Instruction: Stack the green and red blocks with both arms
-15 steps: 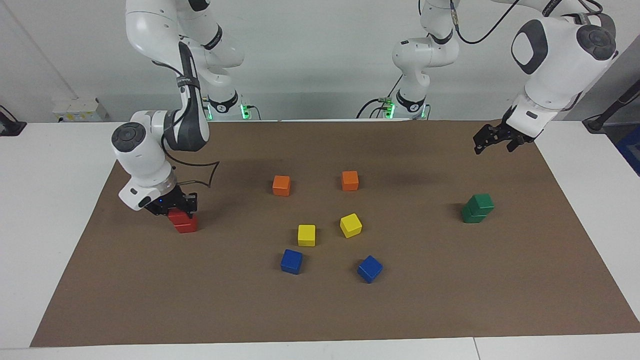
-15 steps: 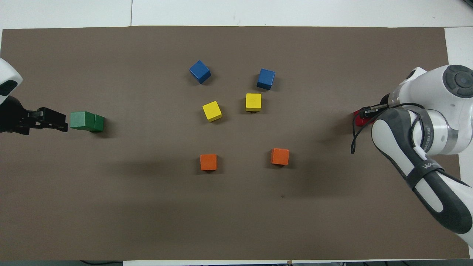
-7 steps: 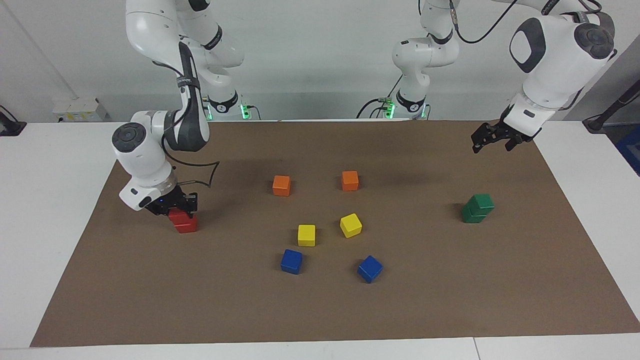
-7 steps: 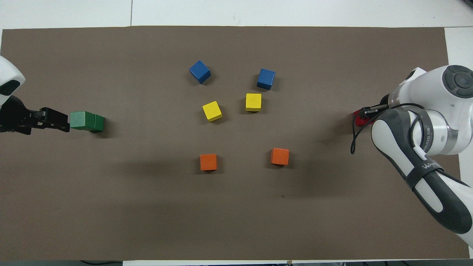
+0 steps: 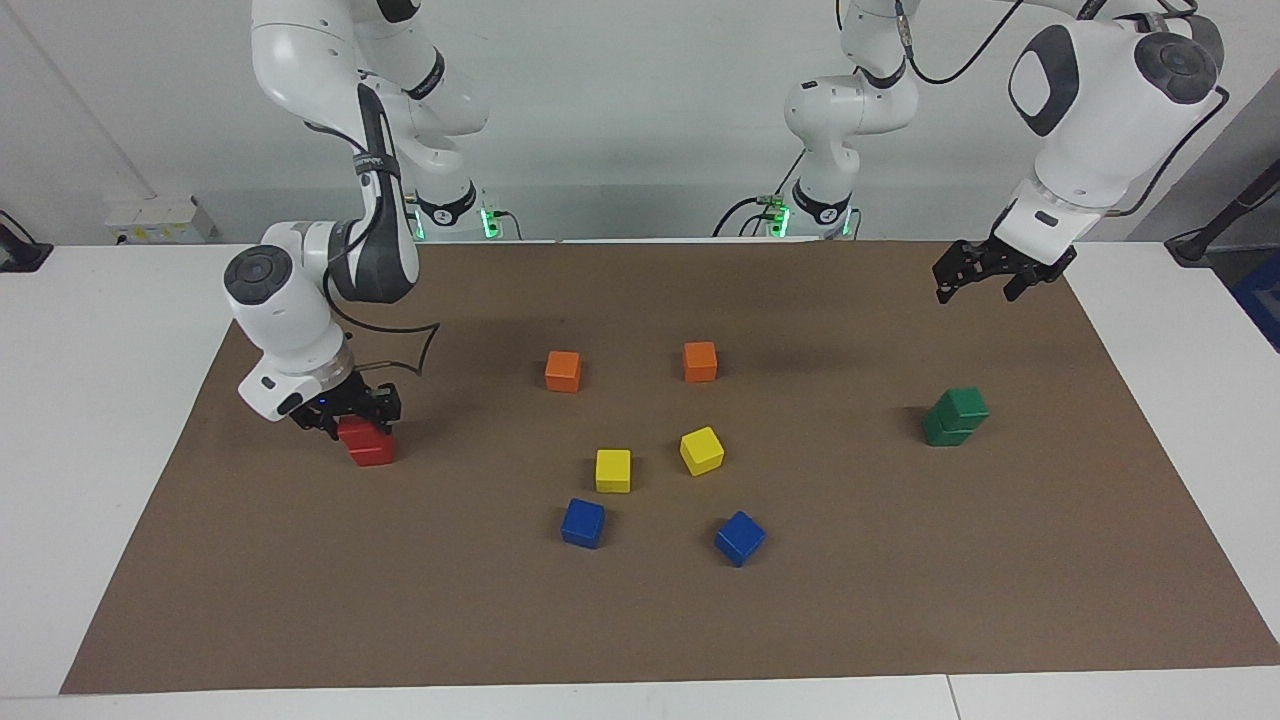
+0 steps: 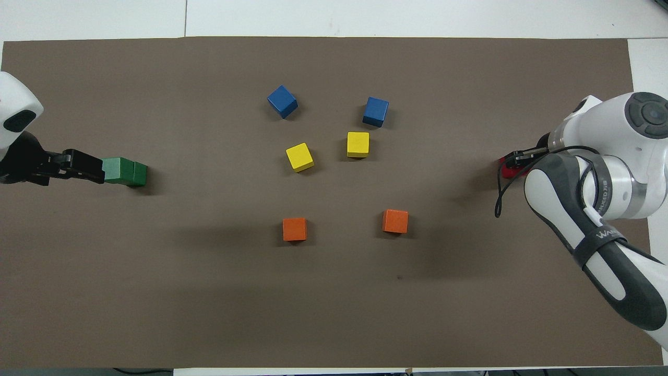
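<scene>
Right claw (image 5: 352, 415) sits spread around the upper of two stacked bright red cubes (image 5: 368, 443); left claw (image 5: 983, 275) hangs released, up in the air, with the stacked dark green cubes (image 5: 955, 417) below on the brown worktop (image 5: 640, 620).

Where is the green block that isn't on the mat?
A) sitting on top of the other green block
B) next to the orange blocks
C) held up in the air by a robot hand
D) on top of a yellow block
A: in the facing view the upper green block rests on the lower green block, a little offset, while the left hand is up in the air, holding nothing.
</scene>
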Robot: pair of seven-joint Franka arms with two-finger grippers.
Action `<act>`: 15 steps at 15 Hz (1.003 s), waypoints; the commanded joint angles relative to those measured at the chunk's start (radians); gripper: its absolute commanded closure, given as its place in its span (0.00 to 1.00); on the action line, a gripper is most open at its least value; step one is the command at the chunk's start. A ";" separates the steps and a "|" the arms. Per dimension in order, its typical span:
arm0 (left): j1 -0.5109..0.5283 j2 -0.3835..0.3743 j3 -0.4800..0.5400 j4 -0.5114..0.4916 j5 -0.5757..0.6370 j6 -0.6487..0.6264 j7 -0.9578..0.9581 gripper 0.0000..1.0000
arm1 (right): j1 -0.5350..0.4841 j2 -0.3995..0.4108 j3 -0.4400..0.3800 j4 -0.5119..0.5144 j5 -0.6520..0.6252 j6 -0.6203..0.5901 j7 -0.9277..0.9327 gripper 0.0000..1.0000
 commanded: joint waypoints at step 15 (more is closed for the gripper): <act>-0.009 -0.014 0.013 0.005 -0.012 0.000 -0.008 0.00 | 0.020 -0.162 0.027 0.121 0.005 -0.165 0.083 0.00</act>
